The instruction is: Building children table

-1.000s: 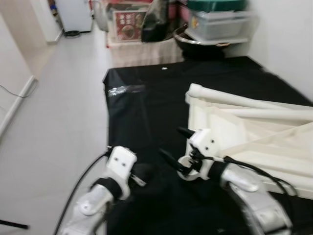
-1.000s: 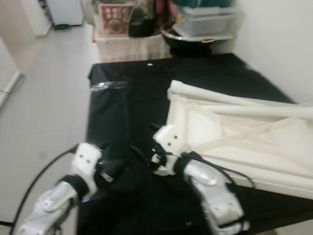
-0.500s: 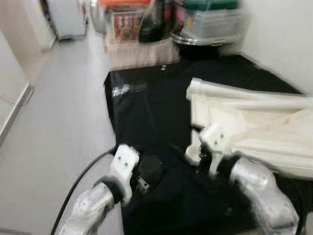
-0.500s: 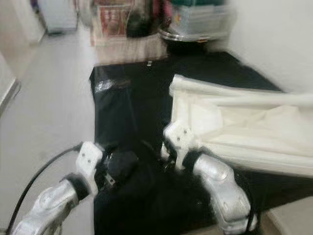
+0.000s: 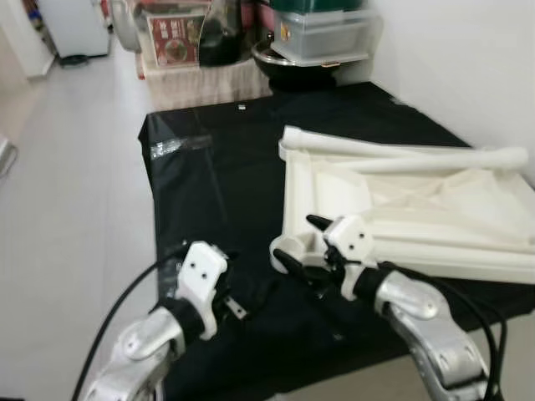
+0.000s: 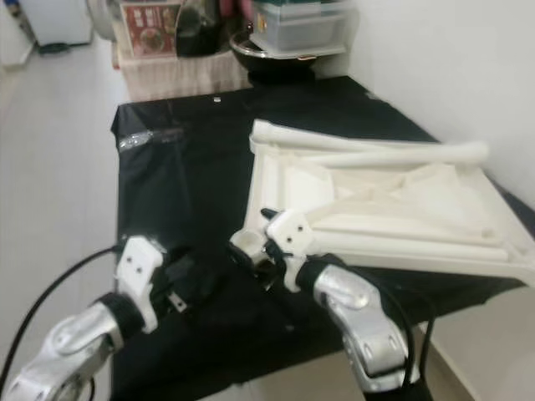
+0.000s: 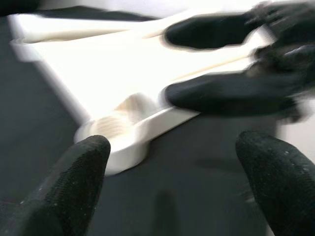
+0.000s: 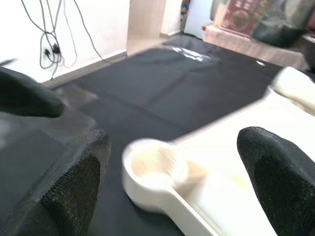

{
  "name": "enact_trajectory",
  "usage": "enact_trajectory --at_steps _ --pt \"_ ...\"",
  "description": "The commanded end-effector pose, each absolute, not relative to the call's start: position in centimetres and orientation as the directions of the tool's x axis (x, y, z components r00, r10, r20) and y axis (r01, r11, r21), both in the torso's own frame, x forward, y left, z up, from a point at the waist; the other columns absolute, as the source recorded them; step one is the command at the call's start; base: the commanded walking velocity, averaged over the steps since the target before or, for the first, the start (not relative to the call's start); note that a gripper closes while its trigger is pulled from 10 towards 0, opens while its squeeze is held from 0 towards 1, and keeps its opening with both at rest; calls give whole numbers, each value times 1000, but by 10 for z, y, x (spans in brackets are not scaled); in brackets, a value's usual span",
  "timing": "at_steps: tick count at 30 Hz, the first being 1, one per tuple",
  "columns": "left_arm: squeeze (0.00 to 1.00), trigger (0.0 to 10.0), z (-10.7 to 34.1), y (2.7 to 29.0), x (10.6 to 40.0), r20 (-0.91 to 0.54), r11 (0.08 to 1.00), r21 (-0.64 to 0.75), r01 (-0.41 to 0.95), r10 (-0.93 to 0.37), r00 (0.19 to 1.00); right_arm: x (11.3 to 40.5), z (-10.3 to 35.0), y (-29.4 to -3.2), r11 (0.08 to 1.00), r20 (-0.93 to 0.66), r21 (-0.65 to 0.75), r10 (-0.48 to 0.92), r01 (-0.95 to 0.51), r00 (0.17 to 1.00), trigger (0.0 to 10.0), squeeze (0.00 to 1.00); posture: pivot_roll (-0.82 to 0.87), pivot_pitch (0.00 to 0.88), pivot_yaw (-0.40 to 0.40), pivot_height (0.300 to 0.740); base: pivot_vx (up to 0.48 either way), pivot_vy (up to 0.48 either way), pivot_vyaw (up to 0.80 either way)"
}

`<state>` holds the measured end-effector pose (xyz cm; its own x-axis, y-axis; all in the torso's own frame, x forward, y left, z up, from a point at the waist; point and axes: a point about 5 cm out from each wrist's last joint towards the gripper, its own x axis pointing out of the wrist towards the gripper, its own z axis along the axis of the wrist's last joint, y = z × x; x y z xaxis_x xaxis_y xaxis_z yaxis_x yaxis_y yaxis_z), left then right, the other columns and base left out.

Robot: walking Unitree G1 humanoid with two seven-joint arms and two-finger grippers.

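Black cloth covers the desk [image 5: 201,180], with the upturned cream tabletop [image 5: 401,200] on its right half. I have my right gripper [image 5: 297,242] spread wide at the near-left corner socket [image 8: 153,169]; I'd centre on that ring before pinching. My left gripper [image 7: 170,189] is released too, just left. Two loose legs [image 5: 393,154] lie along the far rim, and boxes [image 5: 322,33] crowd the far end.

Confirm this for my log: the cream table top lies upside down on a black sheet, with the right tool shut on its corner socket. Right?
Not shut. The right wrist view shows the right tool open around the corner socket. The cream table top does lie upside down on the black sheet.
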<state>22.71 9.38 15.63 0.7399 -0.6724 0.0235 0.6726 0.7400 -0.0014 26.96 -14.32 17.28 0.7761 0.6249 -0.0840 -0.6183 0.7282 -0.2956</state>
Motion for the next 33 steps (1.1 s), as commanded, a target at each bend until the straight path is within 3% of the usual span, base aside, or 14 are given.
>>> enact_trajectory --at_steps 1,16,20,25,33 --pt "0 10000 156 98 228 12 745 -2 667 -667 745 270 175 -141 727 -75 -299 628 -619 774 10000 0 -57 95 -17 740 0 0 0" --pt "0 10000 159 106 242 -14 799 39 601 -600 800 276 173 -145 747 -90 -329 584 -578 807 10000 0 -56 96 -18 740 0 0 0" --pt "0 10000 161 108 248 -15 793 -24 608 -609 793 288 167 -164 810 -125 -387 427 -440 896 10000 0 -62 95 -19 740 0 0 0" --pt "0 10000 160 118 252 -36 811 -45 584 -585 810 297 164 -185 868 -137 -382 288 -319 948 10000 0 -62 95 -19 740 0 0 -285" --pt "0 10000 162 135 255 9 860 -2 510 -510 860 296 168 -176 873 -88 -351 330 -339 940 10000 0 -58 94 -20 740 0 0 -600"
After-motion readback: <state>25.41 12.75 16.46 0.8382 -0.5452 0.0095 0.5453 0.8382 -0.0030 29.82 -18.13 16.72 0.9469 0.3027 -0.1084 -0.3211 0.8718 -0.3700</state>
